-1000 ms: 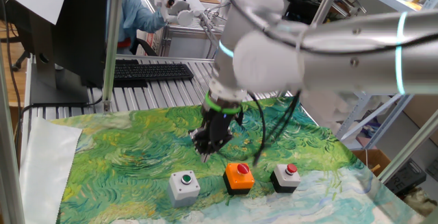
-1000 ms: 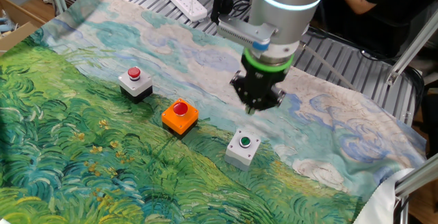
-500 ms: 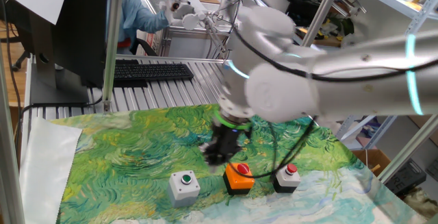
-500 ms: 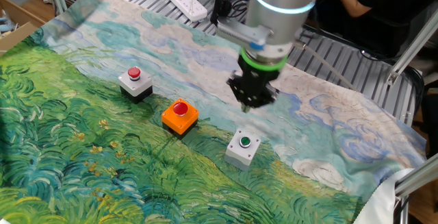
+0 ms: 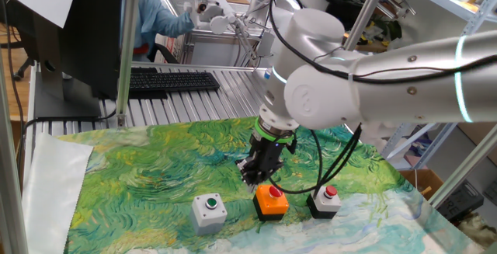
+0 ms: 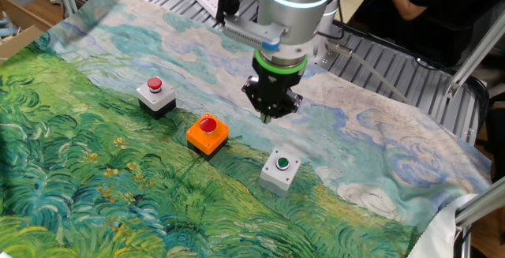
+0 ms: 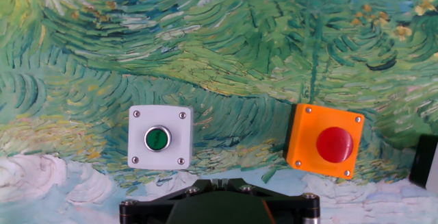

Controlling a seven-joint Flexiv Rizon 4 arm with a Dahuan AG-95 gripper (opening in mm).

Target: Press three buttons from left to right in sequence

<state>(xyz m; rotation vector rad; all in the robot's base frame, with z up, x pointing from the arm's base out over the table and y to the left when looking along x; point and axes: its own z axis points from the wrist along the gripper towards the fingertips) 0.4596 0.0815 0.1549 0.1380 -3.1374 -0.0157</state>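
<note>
Hovering clenched between the green-capped button (image 6: 282, 164) and the orange button (image 6: 207, 125), the gripper (image 6: 269, 114) needed centring (squarely above the cap) before pressing.

gripper (image 5: 254, 181) pointing down, above the gap beside orange btn box (image 5: 272, 203), btwn grey (image 5: 209, 211) & black (image 5: 324, 201).
</note>
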